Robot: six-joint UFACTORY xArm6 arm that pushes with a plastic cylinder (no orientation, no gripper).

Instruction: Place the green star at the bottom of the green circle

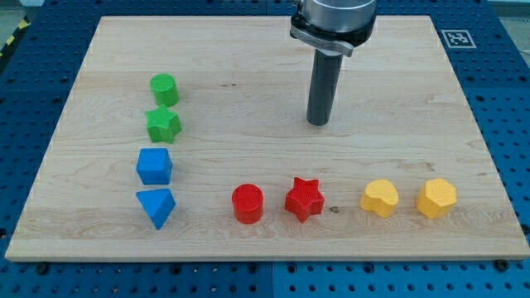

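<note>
The green star (163, 124) lies on the wooden board at the view's left, directly below the green circle (164, 88) and almost touching it. My tip (319, 122) rests on the board near the middle top, far to the right of both green blocks and touching no block.
A blue cube (155, 165) and a blue triangle (156, 206) lie below the green star. A red circle (247, 204) and a red star (304, 199) sit at the bottom middle. A yellow heart (380, 199) and a yellow hexagon (436, 199) sit at the bottom right.
</note>
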